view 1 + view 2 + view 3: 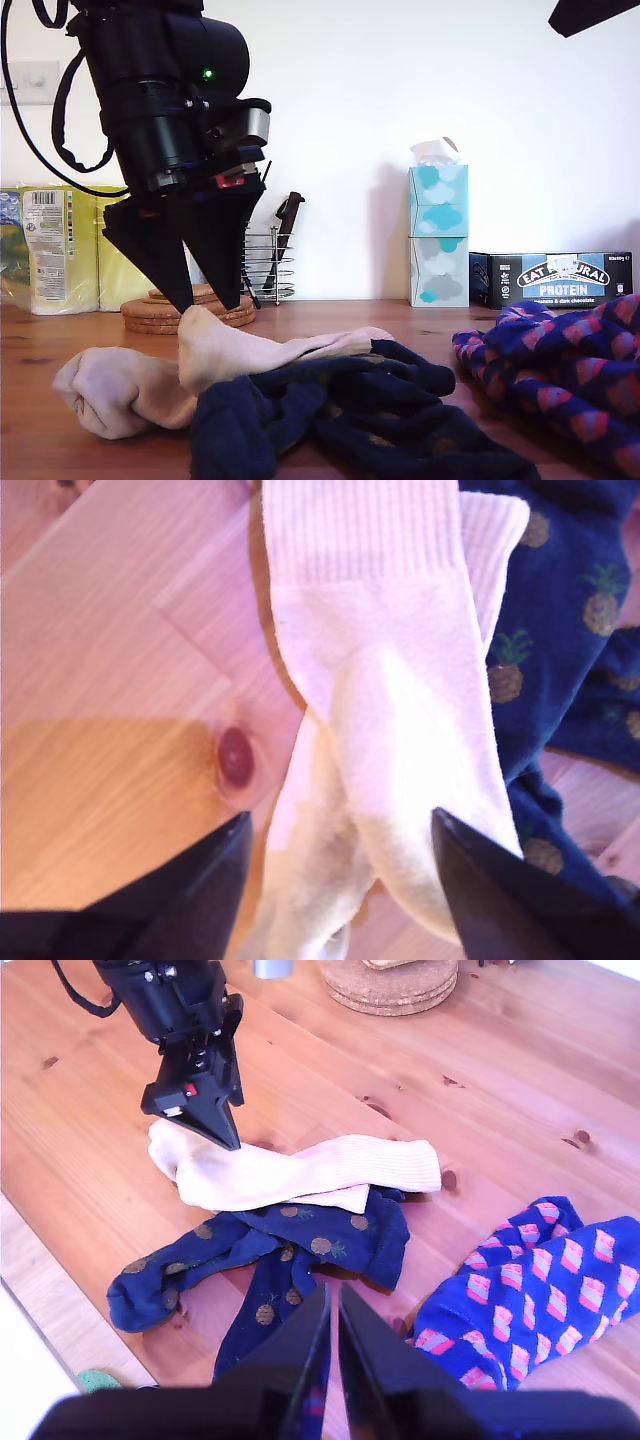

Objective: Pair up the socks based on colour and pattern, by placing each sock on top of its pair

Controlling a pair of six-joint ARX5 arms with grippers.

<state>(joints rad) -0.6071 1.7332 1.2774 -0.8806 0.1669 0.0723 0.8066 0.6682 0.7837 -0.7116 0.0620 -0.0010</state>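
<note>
Two pale socks (290,1172) of soft ribbed knit are seen lying one over the other at the centre of the second wrist view, on a wooden table (80,1160) with visible grain and knots. In the exterior view they form a rumpled cream heap at lower left. My first gripper (205,300), with black wedge-shaped fingers tapering to points, is held spread just above the toe end of the pale socks; in the first wrist view the fingers (180,900) are seen on either side of the cloth, and no pinch is shown.

Two navy socks (270,1260), dotted with small pineapple shapes, are spread beneath and beside the pale ones, partly covered by the ribbed cuffs. Blue socks with pink checks (530,1300) are bunched at the lower right of the second wrist view, apart from the navy ones.

My second gripper (334,1360) is seen with its dark fingers pressed nearly together, holding nothing, above the navy socks.

A stack of round cork coasters (190,310) stands behind my first gripper in the exterior view.
</note>
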